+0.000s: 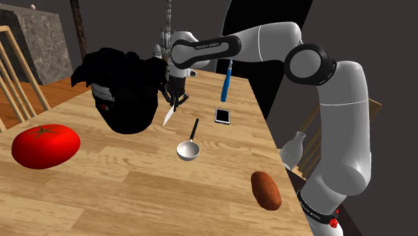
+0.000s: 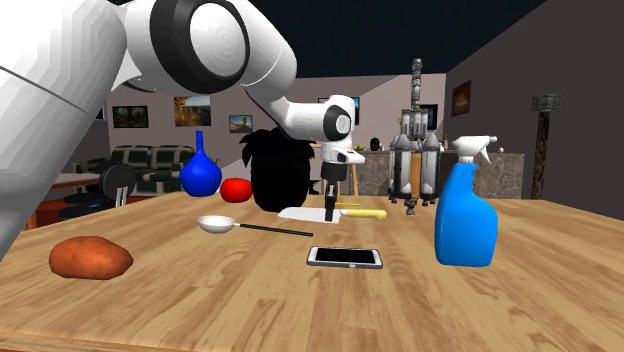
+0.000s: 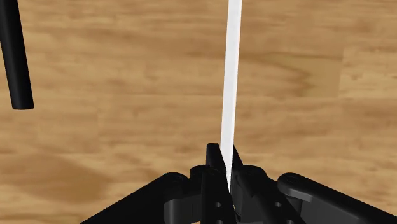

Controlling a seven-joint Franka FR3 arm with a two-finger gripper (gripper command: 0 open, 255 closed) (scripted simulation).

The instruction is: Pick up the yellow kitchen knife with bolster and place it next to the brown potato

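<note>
The gripper [image 2: 330,212] is clenched on the yellow-handled knife [image 2: 365,213], clasping its white blade just beyond the ladle [image 2: 222,224]. The brown potato [image 2: 90,258] lies well apart on the tabletop [image 2: 250,300].

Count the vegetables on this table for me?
2: a red tomato at the shoulder view's left, a brown potato at its lower right. The big black object could hide others.

Yellow-handled, white-bladed kitchen knife [image 2: 303,212], blade on edge, clasped between the fingers [image 3: 214,167]; brown potato [image 1: 266,190] lies well apart from them.
</note>
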